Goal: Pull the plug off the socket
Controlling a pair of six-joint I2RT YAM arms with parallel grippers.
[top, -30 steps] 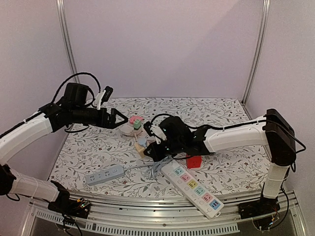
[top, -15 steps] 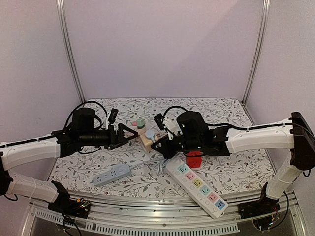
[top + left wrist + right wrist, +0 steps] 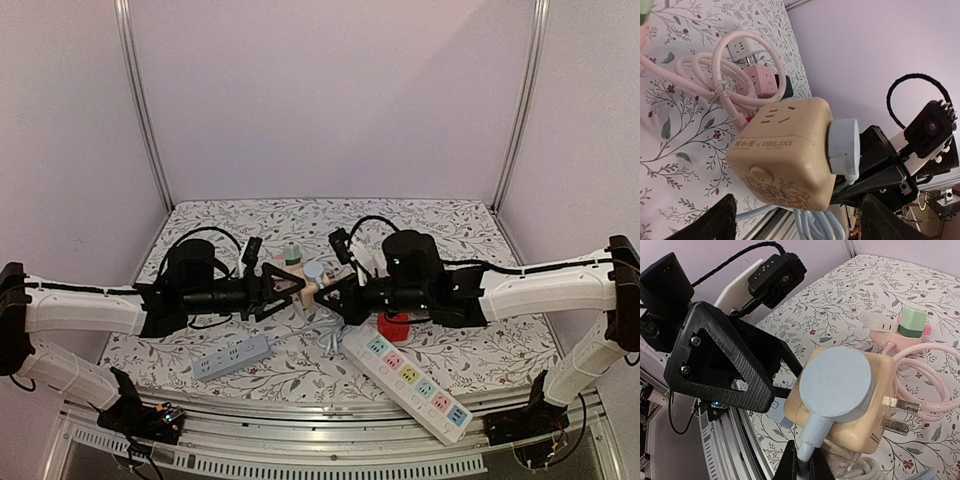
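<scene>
Two things can spoil this pull, and both come from how the cube socket (image 3: 782, 150) is held. It sits up off the table (image 3: 670, 150) between your arms, with the pale blue plug (image 3: 837, 382) seated flat in the face turned toward the right arm. The right gripper (image 3: 802, 460) is closed tight on the plug's stem, just where the cable leaves the round cap, so the cube seems to hang from that joint alone. The left gripper (image 3: 799, 200) stands wide, one finger on each side of the cube with gaps showing, and grips nothing yet. If you draw the arms apart before those fingers bear on the cube, it will simply travel with the plug and nothing will separate. If the pins let go by chance, the cube drops onto the coiled pale grey-blue cable (image 3: 715, 85) below. Once the left fingers close, watch the cube's rounded, glossy sides — a squeeze off centre could twist it or squirt it out. Any tilt would then put the pull off the line of the pins, which tends to jam them rather than free them. The hold on the stem is the other weak spot, since a hard tug there may slide along the cable or strain it instead of moving the cap. A pink lead also lies on the table behind the cube but is not joined to it, so a long stroke should not drag that along.
</scene>
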